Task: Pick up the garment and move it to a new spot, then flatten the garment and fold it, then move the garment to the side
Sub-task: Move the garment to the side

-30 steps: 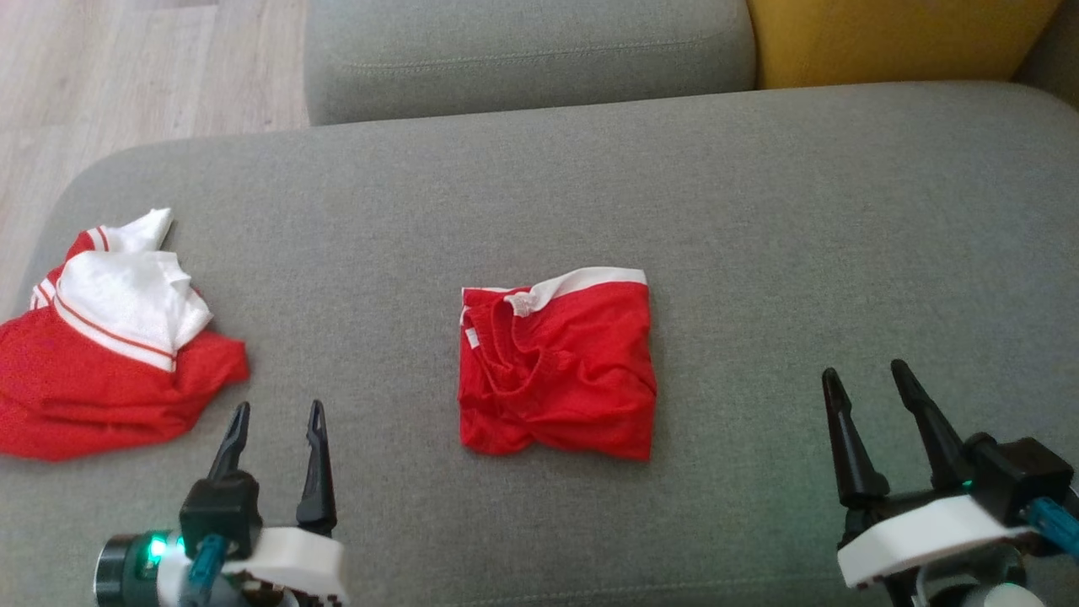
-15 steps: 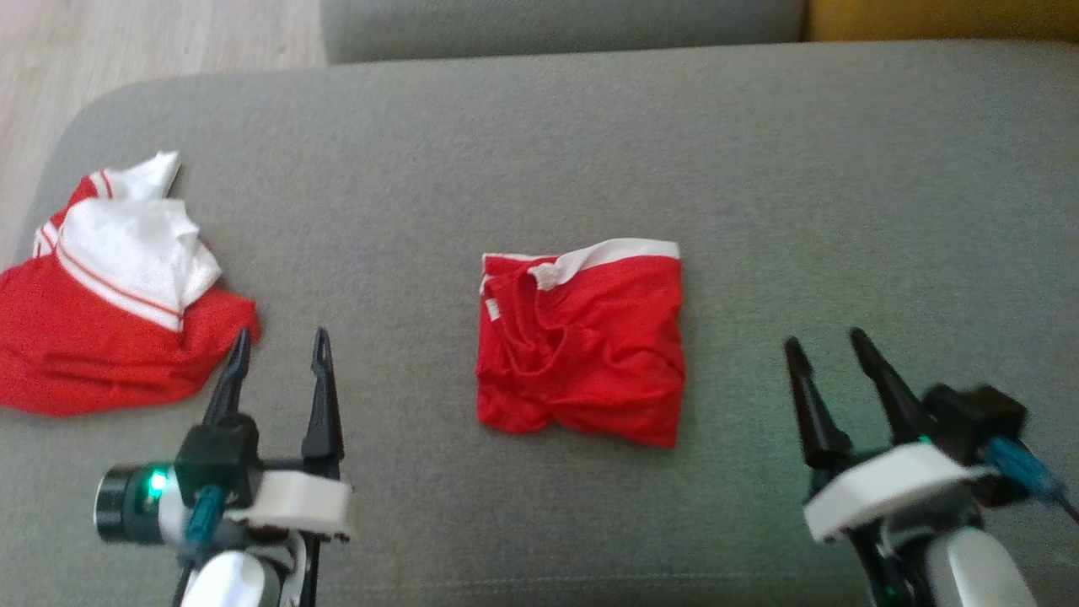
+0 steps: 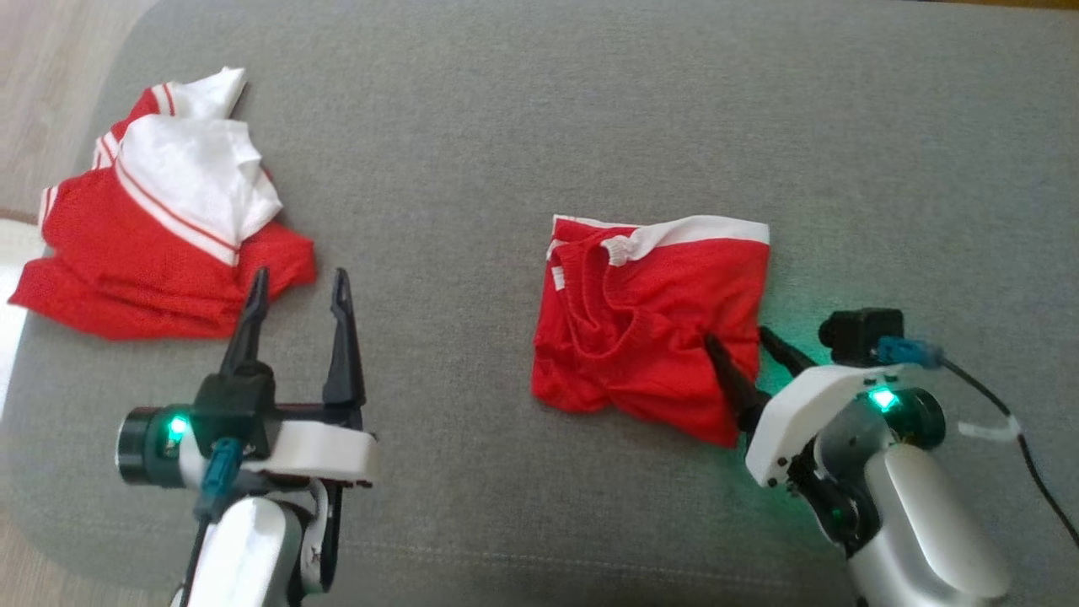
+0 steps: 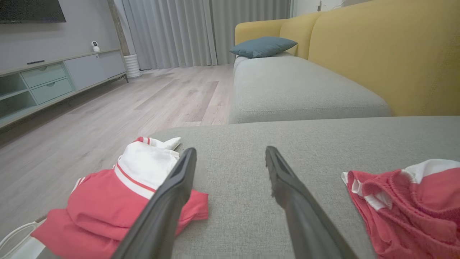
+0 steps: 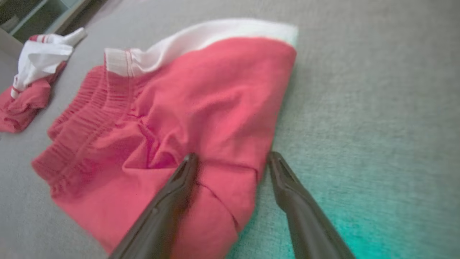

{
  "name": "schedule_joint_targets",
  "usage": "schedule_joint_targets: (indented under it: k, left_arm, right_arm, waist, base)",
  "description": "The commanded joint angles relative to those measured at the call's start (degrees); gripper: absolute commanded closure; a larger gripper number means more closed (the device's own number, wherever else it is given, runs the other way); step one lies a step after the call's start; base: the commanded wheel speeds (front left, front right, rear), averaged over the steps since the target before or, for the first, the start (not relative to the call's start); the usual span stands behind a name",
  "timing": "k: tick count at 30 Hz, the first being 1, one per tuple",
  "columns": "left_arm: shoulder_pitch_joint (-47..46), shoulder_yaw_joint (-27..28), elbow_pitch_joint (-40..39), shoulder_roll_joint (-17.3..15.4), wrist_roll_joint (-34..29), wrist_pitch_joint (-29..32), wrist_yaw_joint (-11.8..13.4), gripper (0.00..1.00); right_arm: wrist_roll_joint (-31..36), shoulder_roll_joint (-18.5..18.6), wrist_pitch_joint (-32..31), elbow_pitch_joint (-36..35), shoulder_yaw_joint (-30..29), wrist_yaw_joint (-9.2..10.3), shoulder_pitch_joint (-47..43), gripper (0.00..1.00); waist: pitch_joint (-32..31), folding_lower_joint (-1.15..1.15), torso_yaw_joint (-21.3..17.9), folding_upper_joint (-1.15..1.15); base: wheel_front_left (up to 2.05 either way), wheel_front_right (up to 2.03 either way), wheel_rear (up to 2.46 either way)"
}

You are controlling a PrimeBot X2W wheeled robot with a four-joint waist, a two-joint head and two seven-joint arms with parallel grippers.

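The garment is a pair of red shorts with a white waistband, lying folded and wrinkled mid-cushion; it also appears as the garment and at the right as the garment. My right gripper is open at its lower right edge. In the right wrist view the right gripper straddles that edge, one finger over the red cloth, the other over bare cushion. My left gripper is open and holds nothing, well left of the shorts; the left gripper points over bare cushion.
A crumpled red and white shirt lies near the grey cushion's left end, just beyond my left fingertips. Wooden floor drops off past it. A yellow sofa back and another grey seat stand behind.
The head camera has tilted down, shifting the whole picture. My right gripper has moved left and forward from open cushion to the shorts' right edge, staying open. The left gripper stays open.
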State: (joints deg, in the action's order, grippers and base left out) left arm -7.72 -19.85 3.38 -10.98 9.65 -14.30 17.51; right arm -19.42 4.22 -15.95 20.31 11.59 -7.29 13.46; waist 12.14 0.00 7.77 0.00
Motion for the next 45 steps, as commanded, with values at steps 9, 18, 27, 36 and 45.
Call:
schedule_joint_targets:
  k: [9,18,27,36,45]
  left_arm:
    - [-2.35,2.44,-2.27,0.31,-1.46,-0.69,-0.44,0.00]
    - [-1.95,3.30,-3.33,-0.23,-2.37,-0.69,-1.16,0.00]
    - [-4.39,1.41,-3.22,-0.19,-3.52,-0.70,-3.03,0.00]
    - [-8.15,-1.23,-1.87,-0.85,-4.95,-0.61,-5.44,0.00]
    - [-14.43,-4.30,-2.44,-1.26,-7.30,0.47,-7.87,0.00]
  right_arm:
    - [-4.40,1.67,-5.93,0.24,5.03,-0.20,4.30,1.00]
    - [-3.21,6.83,-3.04,-5.90,10.04,-0.20,3.61,1.00]
    - [-3.14,16.50,-1.30,-6.50,11.99,-0.20,6.28,1.00]
    - [-4.54,23.94,2.60,-0.04,7.47,-0.20,11.98,1.00]
    - [-5.47,29.39,4.77,5.63,2.46,-0.20,18.08,1.00]
  waist:
    - [0.37,0.00,0.17,0.00]
    - [0.67,0.00,-7.61,0.00]
    - [2.48,0.00,-17.77,0.00]
    - [4.63,0.00,-21.74,0.00]
    - [8.90,0.00,-21.98,0.00]
  base:
    - [0.00,0.00,0.00]
    - [0.00,0.00,0.00]
    - [0.00,0.00,0.00]
    - [0.00,0.00,0.00]
    - [0.00,0.00,0.00]
